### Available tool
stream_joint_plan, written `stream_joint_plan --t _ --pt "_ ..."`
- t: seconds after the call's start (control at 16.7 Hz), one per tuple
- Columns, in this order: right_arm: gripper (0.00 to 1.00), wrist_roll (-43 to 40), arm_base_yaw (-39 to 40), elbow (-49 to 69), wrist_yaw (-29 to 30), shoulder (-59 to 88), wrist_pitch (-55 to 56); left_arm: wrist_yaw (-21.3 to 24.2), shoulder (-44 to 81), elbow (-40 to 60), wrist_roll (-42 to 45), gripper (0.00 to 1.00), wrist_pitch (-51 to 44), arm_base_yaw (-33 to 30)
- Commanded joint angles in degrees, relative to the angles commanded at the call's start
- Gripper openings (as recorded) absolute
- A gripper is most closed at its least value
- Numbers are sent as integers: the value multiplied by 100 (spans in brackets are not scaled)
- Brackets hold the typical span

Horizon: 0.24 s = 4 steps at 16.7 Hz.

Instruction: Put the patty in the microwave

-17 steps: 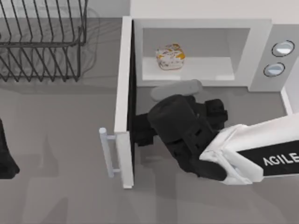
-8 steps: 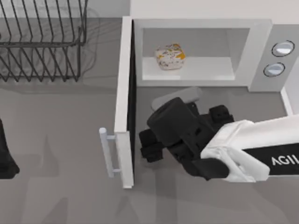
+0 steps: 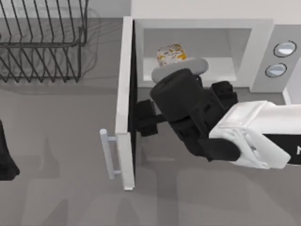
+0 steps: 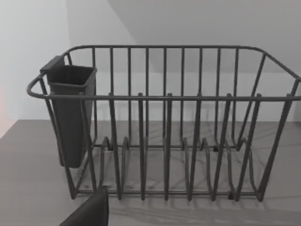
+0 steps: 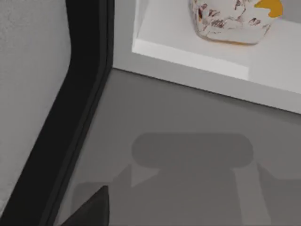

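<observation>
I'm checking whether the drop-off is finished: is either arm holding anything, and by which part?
Nothing is held. The patty sits alone inside the microwave, apart from the right gripper.
</observation>
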Motion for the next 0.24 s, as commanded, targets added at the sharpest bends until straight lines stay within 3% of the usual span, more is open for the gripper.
stream_joint_plan --t 0.24 --pt "100 11 -10 77 17 -91 42 0 0 0 0 100 0 0"
